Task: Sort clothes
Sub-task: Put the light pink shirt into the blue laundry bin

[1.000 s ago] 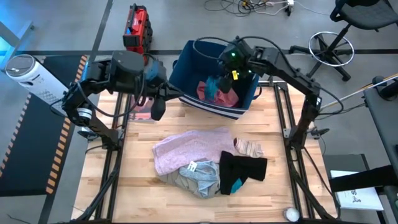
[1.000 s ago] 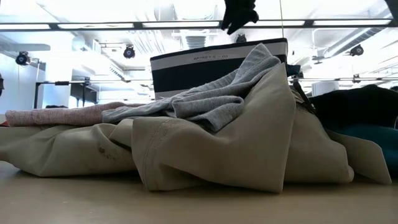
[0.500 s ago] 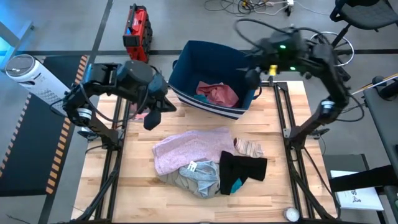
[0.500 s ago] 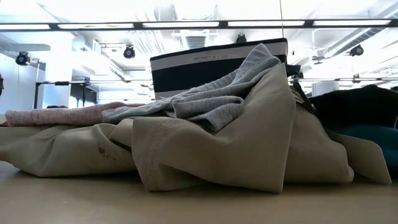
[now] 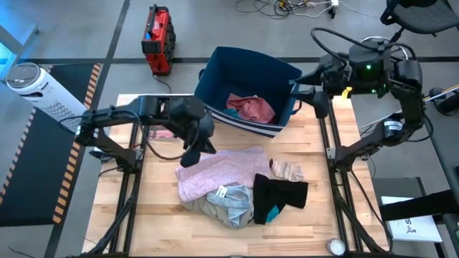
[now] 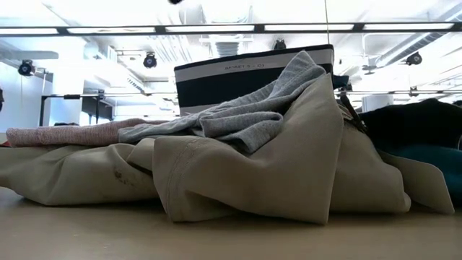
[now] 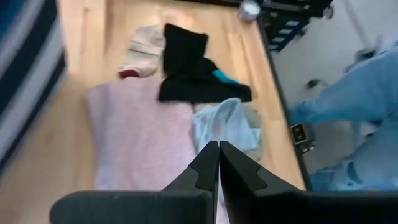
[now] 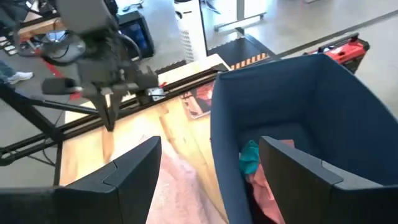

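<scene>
Here, left fingers (image 5: 195, 155) beside pale pink garment (image 5: 219, 172)

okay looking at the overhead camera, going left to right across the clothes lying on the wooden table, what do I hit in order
Pale pink fuzzy garment → grey-beige crumpled garment with a white tag → black garment with a teal patch. The small striped sock sits above the black one, so its place in the order is unclear.
</scene>
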`<control>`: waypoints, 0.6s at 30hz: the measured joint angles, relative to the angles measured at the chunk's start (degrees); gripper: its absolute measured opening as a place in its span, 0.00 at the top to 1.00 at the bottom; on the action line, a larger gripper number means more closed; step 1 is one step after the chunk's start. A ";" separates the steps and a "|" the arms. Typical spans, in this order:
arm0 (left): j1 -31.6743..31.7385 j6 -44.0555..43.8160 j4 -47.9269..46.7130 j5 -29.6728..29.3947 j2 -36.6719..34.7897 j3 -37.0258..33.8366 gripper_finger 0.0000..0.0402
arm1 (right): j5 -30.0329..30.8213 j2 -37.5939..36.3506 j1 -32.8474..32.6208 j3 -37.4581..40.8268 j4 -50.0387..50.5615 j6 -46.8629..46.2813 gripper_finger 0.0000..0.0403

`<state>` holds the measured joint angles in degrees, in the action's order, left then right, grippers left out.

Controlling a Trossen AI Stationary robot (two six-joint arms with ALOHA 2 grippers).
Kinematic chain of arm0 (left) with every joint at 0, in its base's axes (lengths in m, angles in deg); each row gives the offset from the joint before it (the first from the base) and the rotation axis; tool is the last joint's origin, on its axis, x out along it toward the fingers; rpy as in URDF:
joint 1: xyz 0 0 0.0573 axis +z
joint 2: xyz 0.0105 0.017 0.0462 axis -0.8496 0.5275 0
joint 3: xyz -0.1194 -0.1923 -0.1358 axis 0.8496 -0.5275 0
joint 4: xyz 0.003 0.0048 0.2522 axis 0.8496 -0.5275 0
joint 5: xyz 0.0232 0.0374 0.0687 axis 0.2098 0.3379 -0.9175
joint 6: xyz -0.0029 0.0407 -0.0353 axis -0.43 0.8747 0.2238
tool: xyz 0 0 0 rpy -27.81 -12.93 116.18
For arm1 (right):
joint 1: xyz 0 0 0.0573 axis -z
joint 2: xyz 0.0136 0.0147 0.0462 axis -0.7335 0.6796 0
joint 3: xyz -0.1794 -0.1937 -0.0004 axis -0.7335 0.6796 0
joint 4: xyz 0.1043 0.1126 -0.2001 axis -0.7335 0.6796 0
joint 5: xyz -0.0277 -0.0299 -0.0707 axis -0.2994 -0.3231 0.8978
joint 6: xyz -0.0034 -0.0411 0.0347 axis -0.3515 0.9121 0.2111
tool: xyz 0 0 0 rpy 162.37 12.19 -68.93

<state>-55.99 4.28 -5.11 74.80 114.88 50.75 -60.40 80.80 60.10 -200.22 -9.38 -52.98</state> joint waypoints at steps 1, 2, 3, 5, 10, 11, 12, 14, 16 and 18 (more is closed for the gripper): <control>0.02 -1.31 2.21 0.70 -1.08 -3.35 1.00 | 0.02 0.06 -0.36 0.00 0.00 0.00 0.36; 0.02 -2.60 4.44 1.09 -2.13 -7.05 1.00 | 0.04 0.16 -0.66 0.00 0.02 -0.02 0.35; 0.02 -4.09 6.63 1.18 -3.08 -10.48 1.00 | 0.04 0.32 -0.91 0.00 -0.02 -0.02 0.35; 0.02 -7.56 10.17 1.20 -4.89 -16.92 1.00 | 0.00 0.57 -0.99 0.00 0.02 0.04 0.34; 0.07 -14.97 17.83 0.79 -7.23 -30.31 0.93 | 0.04 1.17 -0.99 0.02 -0.02 0.35 0.32; 0.07 -16.44 19.36 0.20 -7.23 -32.22 0.91 | 0.04 1.17 -0.97 0.02 -0.02 0.47 0.32; 0.07 -17.65 21.19 -0.48 -7.23 -34.07 0.88 | 0.04 1.17 -0.95 0.02 -0.02 0.49 0.32; 0.07 -19.23 24.20 -1.64 -7.17 -37.17 0.81 | 0.03 1.26 -0.95 0.02 -0.02 0.70 0.33; 0.11 -20.46 27.66 -2.99 -6.38 -39.93 0.73 | 0.05 1.46 -0.95 0.02 -0.04 0.62 0.34; 0.11 -22.43 29.88 -4.82 -5.41 -42.31 0.65 | 0.07 1.55 -0.93 0.02 -0.02 0.61 0.35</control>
<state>-55.88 -18.15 24.77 69.98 109.47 8.44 -60.33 82.35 59.17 -200.19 -9.40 -52.37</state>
